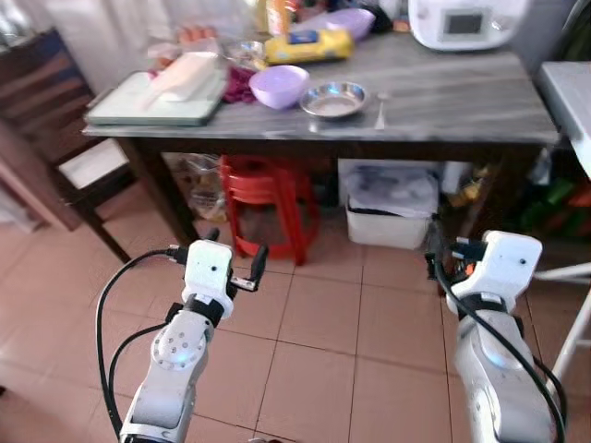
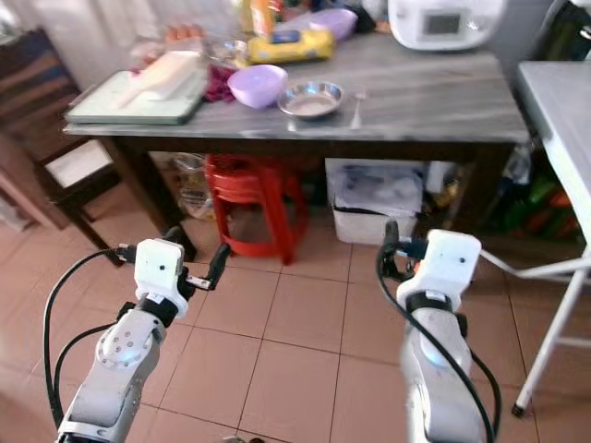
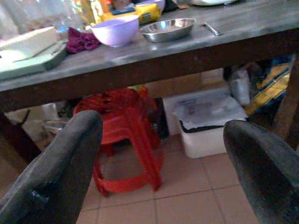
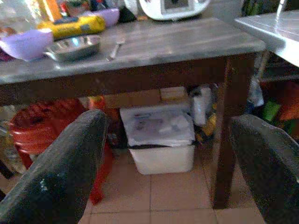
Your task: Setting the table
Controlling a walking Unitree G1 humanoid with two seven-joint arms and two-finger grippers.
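Left gripper [image 1: 235,260]: fingers spread, empty, held at about table-top height over the tiled floor, short of the table.
Right gripper [image 2: 391,249]: spread too, nothing held.
Table [image 1: 462,101]: lavender bowl [image 1: 279,85], steel dish [image 1: 334,99] and spoon [image 1: 380,109] near its front edge.
Progress: I judge nothing laid yet; approach and every placement remain.

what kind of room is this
Most likely a home kitchen or dining corner: a grey table holds a purple bowl, a steel dish and a rice cooker, with red stools stacked underneath.
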